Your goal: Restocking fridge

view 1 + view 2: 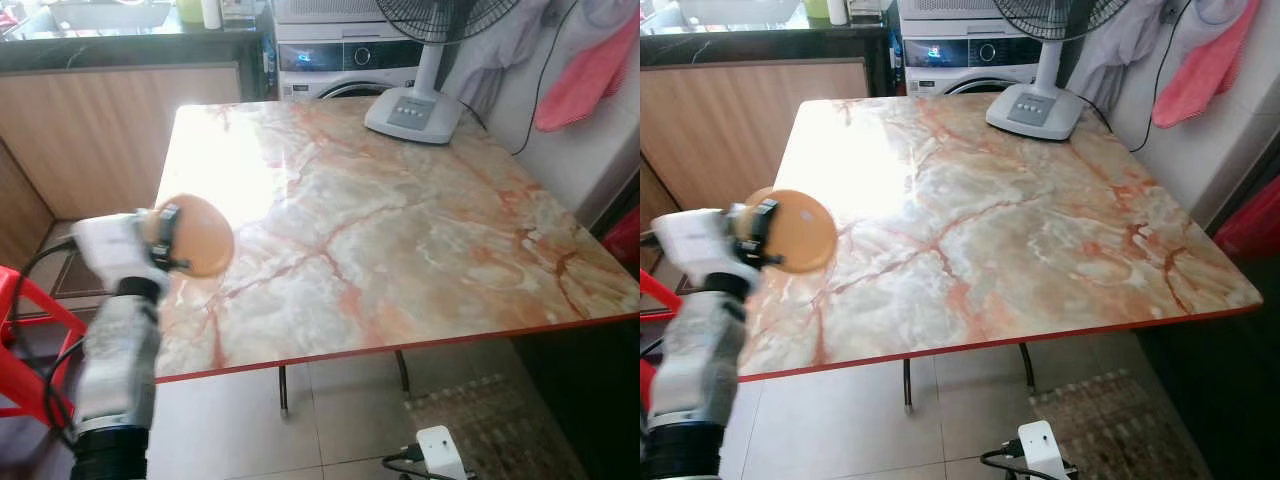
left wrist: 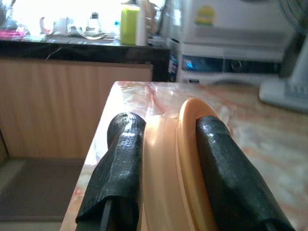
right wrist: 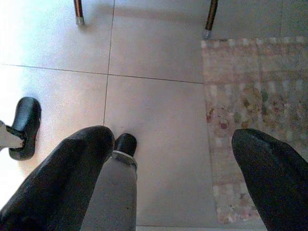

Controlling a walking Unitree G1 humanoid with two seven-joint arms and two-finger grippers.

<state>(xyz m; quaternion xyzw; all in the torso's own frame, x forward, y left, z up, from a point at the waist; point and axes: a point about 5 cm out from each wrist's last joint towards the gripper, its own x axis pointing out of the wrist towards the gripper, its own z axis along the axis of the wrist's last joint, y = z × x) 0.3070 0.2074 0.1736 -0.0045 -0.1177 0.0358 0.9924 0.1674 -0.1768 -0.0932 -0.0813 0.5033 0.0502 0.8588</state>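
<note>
At the far left a red plastic chair point(image 1: 25, 330) stands on the tiled floor point(image 1: 240, 430) beside the robot's silver left arm. The left gripper point(image 2: 166, 144) is raised at the near left edge of the marble table point(image 1: 400, 230), its two black fingers point(image 2: 120, 163) clamped on either side of a flat, round orange container point(image 1: 190, 235), which is held on edge above the tabletop. Behind the table, a wooden counter point(image 1: 120, 120) with a dark top carries a yellow-green bottle point(image 2: 129, 25), and a washing machine point(image 1: 345, 55) sits next to it. A grey fan base point(image 1: 412, 113) rests on the table's far side, a pink cloth point(image 1: 585, 75) hanging on the wall beyond. The right gripper point(image 3: 173, 163) hangs high over the floor tiles, fingers spread apart and holding nothing, near a patterned rug point(image 3: 255, 96).
</note>
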